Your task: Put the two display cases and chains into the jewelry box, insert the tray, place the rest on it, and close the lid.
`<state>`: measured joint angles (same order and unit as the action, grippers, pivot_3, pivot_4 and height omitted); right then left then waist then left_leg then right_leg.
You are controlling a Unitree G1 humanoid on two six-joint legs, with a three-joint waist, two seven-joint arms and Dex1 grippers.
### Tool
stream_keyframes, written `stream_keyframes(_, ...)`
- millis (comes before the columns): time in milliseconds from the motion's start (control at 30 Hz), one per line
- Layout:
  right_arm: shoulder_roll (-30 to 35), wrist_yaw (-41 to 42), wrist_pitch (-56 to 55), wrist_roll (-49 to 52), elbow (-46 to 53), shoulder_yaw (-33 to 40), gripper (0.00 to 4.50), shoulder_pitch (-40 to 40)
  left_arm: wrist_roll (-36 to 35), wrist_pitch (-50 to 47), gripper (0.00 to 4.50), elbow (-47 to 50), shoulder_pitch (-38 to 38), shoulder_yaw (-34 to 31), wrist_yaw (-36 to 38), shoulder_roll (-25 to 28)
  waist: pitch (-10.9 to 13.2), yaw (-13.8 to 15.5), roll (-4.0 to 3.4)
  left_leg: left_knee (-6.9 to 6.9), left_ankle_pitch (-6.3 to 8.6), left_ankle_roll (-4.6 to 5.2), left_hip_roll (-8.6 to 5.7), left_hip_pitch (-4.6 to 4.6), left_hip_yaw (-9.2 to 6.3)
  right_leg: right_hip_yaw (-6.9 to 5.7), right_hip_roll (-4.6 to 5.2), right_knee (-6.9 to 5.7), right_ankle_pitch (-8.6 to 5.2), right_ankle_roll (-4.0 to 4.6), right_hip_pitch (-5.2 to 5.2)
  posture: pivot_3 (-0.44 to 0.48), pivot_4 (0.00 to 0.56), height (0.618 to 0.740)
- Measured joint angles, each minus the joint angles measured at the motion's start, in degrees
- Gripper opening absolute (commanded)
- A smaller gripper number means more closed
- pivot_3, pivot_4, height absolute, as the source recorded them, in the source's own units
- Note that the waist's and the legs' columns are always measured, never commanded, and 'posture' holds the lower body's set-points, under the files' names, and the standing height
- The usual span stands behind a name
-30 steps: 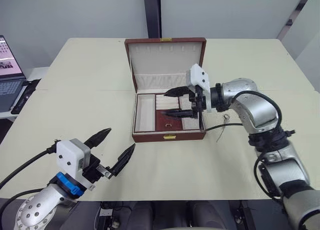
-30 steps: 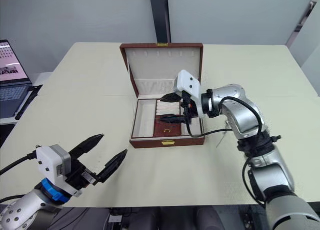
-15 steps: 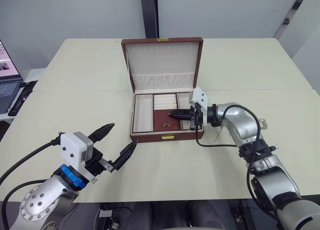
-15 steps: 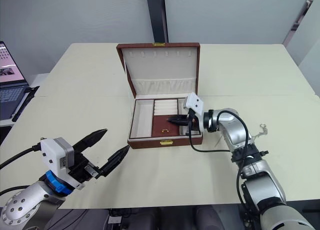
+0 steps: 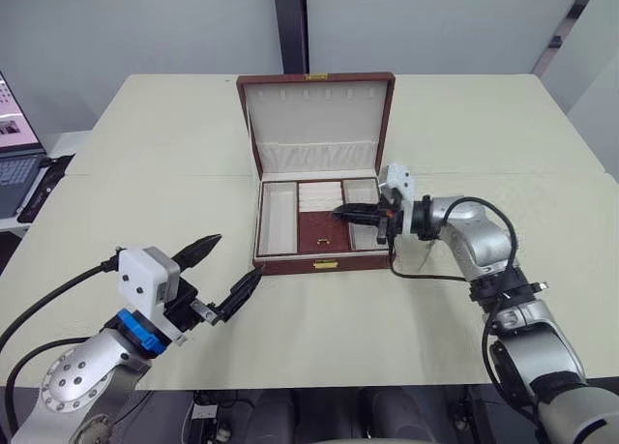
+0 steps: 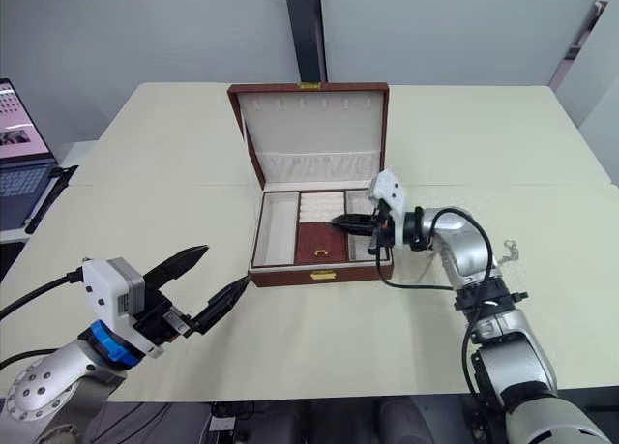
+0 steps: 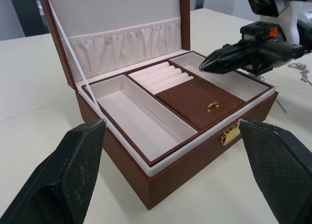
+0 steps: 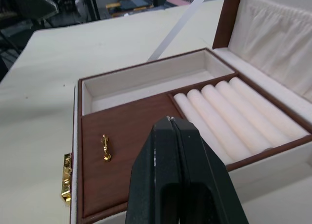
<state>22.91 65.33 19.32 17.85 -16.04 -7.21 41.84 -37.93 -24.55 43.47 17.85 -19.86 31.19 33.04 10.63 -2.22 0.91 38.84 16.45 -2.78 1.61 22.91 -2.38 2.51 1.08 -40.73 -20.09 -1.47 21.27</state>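
Observation:
The jewelry box (image 5: 290, 264) stands open mid-table, its lid (image 5: 314, 115) upright behind it. The tray (image 5: 322, 233) sits inside, showing its brown middle panel, gold fitting (image 8: 106, 148), ring rolls and cream side compartments. My right gripper (image 5: 338, 212) is shut on nothing, its fingers lying low over the tray's right side and pointing left; the same tips (image 8: 169, 120) hover above the brown panel. A silver chain (image 6: 506, 250) lies on the table to the right of that arm. My left gripper (image 5: 238, 256) is open near the box's front left corner. The display cases are out of view.
A laptop (image 6: 21, 144) sits on a side desk at the far left. A black cable (image 5: 426, 276) loops from the right wrist across the table beside the box. The cream table (image 5: 145, 192) stretches wide on both sides, with its front edge just behind my left gripper.
The right gripper has shut and come down from above the box's right side to lie low over the tray. The left gripper stays open in about the same place.

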Motion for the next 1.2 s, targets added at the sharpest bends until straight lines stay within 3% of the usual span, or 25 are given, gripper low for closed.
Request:
stream_keyframes(133, 7.5, 1.0, 3.7, 3.1, 4.0, 5.4, 1.32, -1.4, -3.0, -3.3, 4.5, -3.1, -2.2, -3.2, 1.1, 4.0, 0.0, 0.4, 0.0, 0.0, 0.0, 0.01, -0.01, 0.01, -0.01, -0.01, 0.0, 0.06, 0.0, 0.0, -0.02, 0.0, 0.15, 0.74)
stream_keyframes(500, 21.0, -1.1, 5.3, 5.5, 13.7, 17.0, 4.49, -19.8, -4.6, -6.3, 4.5, -17.9, -9.4, -9.7, 11.2, 15.9, 0.0, 0.3, -0.01, -0.06, 0.01, 0.01, 0.01, -0.01, 0.04, -0.02, -0.02, 0.12, 0.0, 0.0, -0.02, 0.0, 0.15, 0.74)
stream_keyframes(733, 27.6, -1.8, 5.8, 6.1, 15.2, 25.8, 4.49, -32.1, -0.8, -4.9, 4.5, -27.7, -7.1, -15.3, 18.2, 19.5, 0.0, 0.3, -0.02, -0.08, 0.01, 0.01, 0.01, -0.08, 0.14, 0.03, -0.02, 0.1, 0.0, 0.0, -0.04, 0.0, 0.15, 0.74)
stream_keyframes(1200, 32.0, -1.1, 2.3, 5.4, 9.4, 28.6, 4.49, -39.1, 4.1, -1.6, 4.5, -35.9, -8.5, -16.0, 22.5, 20.8, 0.0, 0.3, 0.0, -0.08, 0.01, 0.01, 0.02, -0.06, 0.14, 0.03, -0.02, 0.12, 0.0, -0.01, -0.04, 0.0, 0.15, 0.74)
